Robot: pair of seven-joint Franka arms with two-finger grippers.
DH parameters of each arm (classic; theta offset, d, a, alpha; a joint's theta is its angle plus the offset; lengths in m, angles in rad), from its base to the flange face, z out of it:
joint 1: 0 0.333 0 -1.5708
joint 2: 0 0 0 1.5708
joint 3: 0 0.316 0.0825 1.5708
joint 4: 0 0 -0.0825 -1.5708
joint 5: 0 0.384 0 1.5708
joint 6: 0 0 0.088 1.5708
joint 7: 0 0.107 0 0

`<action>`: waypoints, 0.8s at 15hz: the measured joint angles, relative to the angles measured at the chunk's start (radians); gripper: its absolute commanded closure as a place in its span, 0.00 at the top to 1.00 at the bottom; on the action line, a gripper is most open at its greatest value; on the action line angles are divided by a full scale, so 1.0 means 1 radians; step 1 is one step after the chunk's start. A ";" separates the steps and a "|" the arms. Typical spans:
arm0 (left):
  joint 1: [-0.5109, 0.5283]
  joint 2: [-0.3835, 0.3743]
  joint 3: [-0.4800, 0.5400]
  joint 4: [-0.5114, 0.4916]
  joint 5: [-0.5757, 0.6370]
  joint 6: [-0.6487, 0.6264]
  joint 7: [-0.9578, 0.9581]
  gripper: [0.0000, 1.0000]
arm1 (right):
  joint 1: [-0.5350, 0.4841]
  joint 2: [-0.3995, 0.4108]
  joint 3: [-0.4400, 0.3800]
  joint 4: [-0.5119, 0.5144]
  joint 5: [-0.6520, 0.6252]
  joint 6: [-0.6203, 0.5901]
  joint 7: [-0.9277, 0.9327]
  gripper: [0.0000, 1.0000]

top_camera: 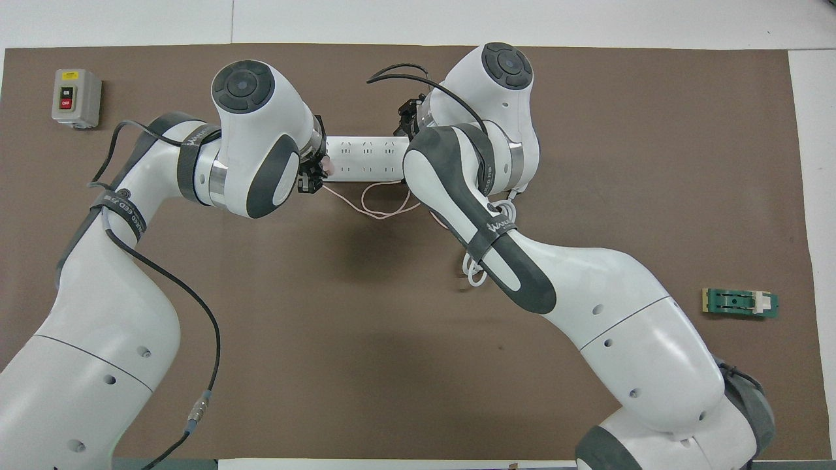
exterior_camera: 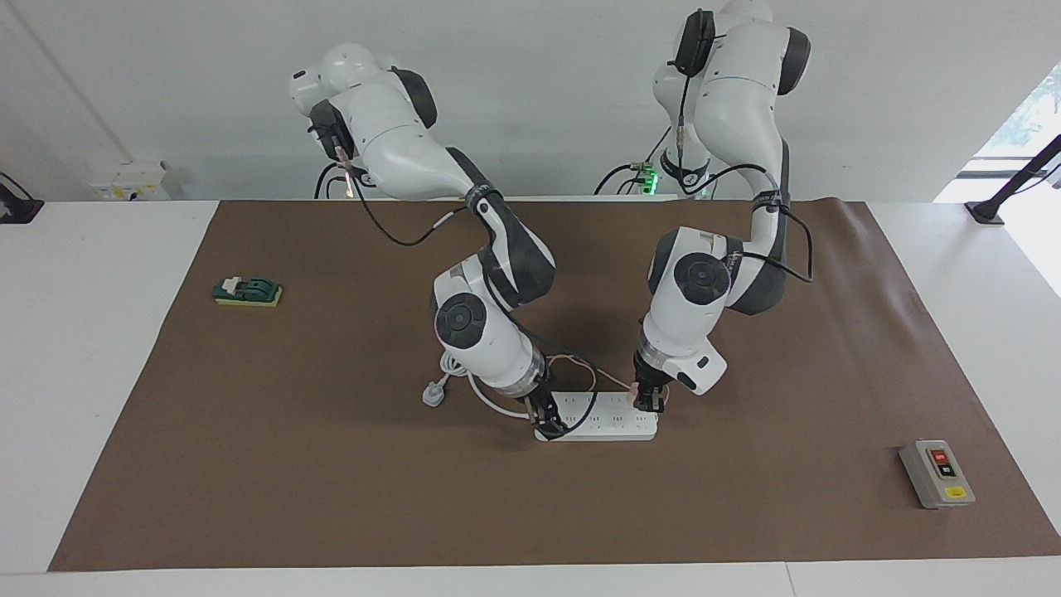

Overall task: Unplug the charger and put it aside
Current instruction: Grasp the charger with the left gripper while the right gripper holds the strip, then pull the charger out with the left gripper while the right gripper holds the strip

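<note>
The left tool [exterior_camera: 649, 401] is down at the power strip's [exterior_camera: 605, 417] end toward the left arm's side, shut against the charger [exterior_camera: 637, 391], whose pale pink cube shows just between the tool's tips and the strip's top face. In the overhead view the same tool [top_camera: 312, 177] sits at the strip's [top_camera: 363, 158] nine o'clock end, the charger [top_camera: 329, 168] a pink spot touching its tips. The right tool [exterior_camera: 545, 419] is moving in at the strip's other end, at about nine o'clock of the strip in the facing view; whether its fingers are spread or closed cannot be told, since the wrist and a black cable cover them. In the overhead view only its dark body [top_camera: 407, 116] shows past the arm.

The brown mat [exterior_camera: 331, 464] covers most of the white table [exterior_camera: 91, 348]. The white multi-socket power strip lies near the mat's middle, long side running across between the two arms. Its thick white cord [top_camera: 477, 273] loops on the side nearer the robots, ending in a grey plug [exterior_camera: 433, 393] toward the right arm's end. The charger's thin pink cable [top_camera: 379, 202] curls on the mat at six o'clock of the strip in the overhead view, nearer the robots. The grey switch box [exterior_camera: 937, 473] with a red button rests well apart at the left arm's end; a green and yellow clip-like piece [exterior_camera: 248, 291] lies at the right arm's end.
</note>
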 measured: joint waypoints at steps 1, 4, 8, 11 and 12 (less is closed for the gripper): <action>0.000 0.000 0.000 0.000 0.000 0.000 0.000 0.00 | 0.000 0.003 0.000 0.000 0.000 0.002 0.000 0.98; 0.000 0.000 0.000 0.000 0.000 0.000 0.000 0.00 | 0.002 0.009 0.000 0.000 0.000 0.022 0.000 0.98; 0.000 0.000 0.000 0.000 0.000 0.000 0.000 0.00 | 0.014 0.014 0.000 -0.002 0.000 0.038 0.000 0.98; 0.000 0.000 0.000 0.000 0.000 0.000 0.000 0.00 | 0.015 0.021 0.000 -0.006 0.000 0.062 0.000 0.98; 0.000 0.000 0.000 0.000 0.000 0.000 0.000 0.00 | 0.015 0.023 0.000 -0.009 0.000 0.071 0.000 0.98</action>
